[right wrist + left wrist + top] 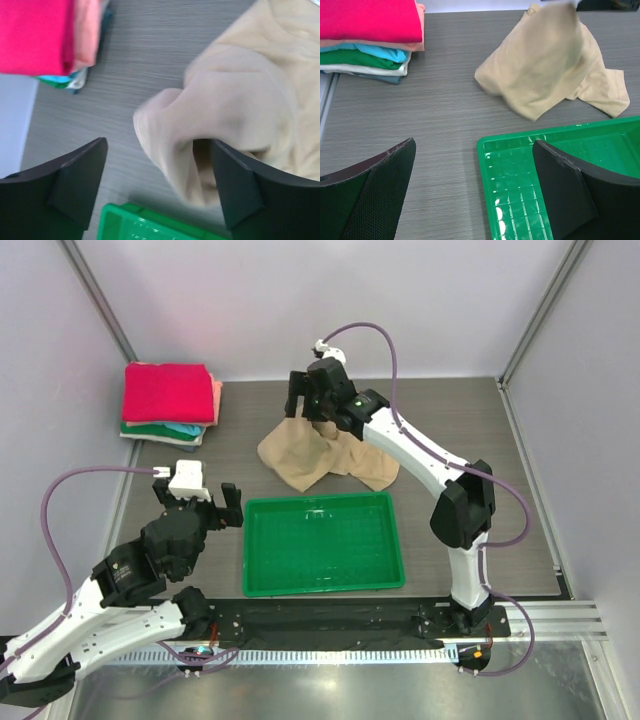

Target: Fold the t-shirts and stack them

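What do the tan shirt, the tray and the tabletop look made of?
Tan shirt: soft matte cloth, probably cotton knit; it drapes in loose folds. Tray: glossy green plastic, by its sheen and moulded grid floor. Tabletop: grey wood-grain surface, likely laminate; matte, fine streaks.

From overhead I have the tray (323, 545) at the near middle of the table (470, 440). The loose shirt (325, 460) lies just behind it, at twelve o'clock from the tray. The stack (168, 405) sits in the far left corner, at ten o'clock from the tray and well apart from the loose shirt. My left gripper (198, 500) hangs just beside the tray at nine o'clock. My right gripper (308, 408) is over the loose shirt's far edge.
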Controlling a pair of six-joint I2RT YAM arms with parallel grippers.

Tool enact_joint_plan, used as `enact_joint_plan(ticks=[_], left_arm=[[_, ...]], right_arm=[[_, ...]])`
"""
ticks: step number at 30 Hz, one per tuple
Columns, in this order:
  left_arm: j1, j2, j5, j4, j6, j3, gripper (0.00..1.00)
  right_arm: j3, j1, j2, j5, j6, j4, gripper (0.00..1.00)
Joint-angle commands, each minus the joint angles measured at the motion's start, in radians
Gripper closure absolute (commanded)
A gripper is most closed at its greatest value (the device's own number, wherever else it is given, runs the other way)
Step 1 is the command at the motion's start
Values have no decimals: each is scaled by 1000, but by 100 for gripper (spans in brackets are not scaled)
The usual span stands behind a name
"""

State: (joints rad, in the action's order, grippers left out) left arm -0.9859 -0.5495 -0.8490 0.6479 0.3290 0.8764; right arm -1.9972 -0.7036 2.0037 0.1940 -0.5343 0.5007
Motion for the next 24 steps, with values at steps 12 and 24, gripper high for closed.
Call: enact_joint_plan(ticks=[12,24], left_arm=[[3,-10,-2,-13,4,12,0],[1,-9,-5,-8,8,12,0]], right_arm=[[791,87,-581,262,-25,215,0],[1098,87,-629,82,-118,171,7]])
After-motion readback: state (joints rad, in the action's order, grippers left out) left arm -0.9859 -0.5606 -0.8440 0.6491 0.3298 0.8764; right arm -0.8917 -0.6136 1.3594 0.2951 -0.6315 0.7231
